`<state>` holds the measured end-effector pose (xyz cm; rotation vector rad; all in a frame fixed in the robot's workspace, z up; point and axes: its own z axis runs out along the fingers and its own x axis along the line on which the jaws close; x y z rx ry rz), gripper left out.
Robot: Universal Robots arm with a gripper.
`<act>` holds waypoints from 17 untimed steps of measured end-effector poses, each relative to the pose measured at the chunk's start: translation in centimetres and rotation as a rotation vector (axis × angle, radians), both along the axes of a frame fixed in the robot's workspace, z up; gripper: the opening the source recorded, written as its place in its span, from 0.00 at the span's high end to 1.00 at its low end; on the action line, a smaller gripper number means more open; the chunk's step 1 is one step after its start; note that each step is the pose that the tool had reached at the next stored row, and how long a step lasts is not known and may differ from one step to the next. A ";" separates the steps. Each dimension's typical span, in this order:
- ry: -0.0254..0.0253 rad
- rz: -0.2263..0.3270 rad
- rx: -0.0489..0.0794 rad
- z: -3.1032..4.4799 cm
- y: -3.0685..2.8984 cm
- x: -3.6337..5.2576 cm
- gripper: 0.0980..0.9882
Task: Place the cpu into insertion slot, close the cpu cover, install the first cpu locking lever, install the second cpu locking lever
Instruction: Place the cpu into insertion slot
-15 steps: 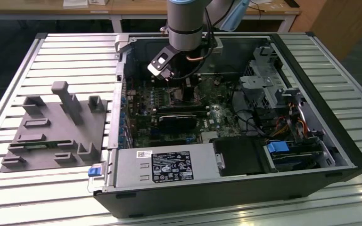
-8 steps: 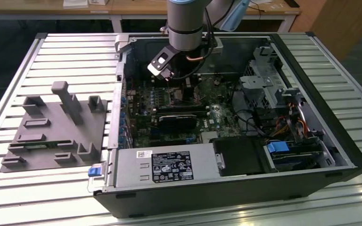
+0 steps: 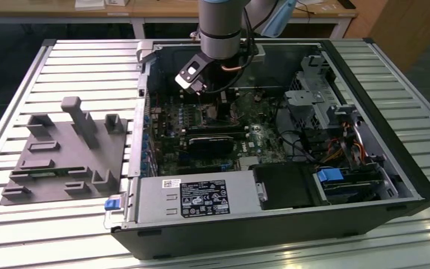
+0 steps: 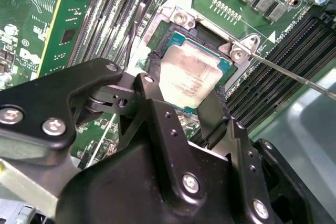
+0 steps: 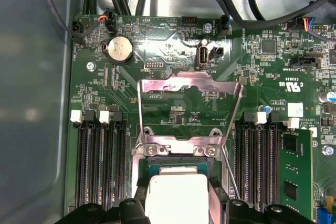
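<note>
Gripping the cpu (image 4: 189, 74) by two opposite edges, the gripper (image 3: 215, 103), upper centre in the exterior view, holds it at the insertion slot (image 5: 173, 150). The cpu cover (image 5: 189, 83) stands open. Judged outstanding: release, cover closing, both levers.

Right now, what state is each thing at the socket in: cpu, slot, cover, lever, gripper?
cpu: gripped on two sides, at the insertion slot; seating unclear.
insertion slot: uncovered, cpu over it.
cpu cover: open, flipped up.
locking lever: unlatched, swung away from the slot.
gripper: shut on the cpu.
</note>
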<state>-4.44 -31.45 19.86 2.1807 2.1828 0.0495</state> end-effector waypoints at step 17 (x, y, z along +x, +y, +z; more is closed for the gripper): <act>0.0002 -0.047 0.000 -0.10 0.00 0.34 0.52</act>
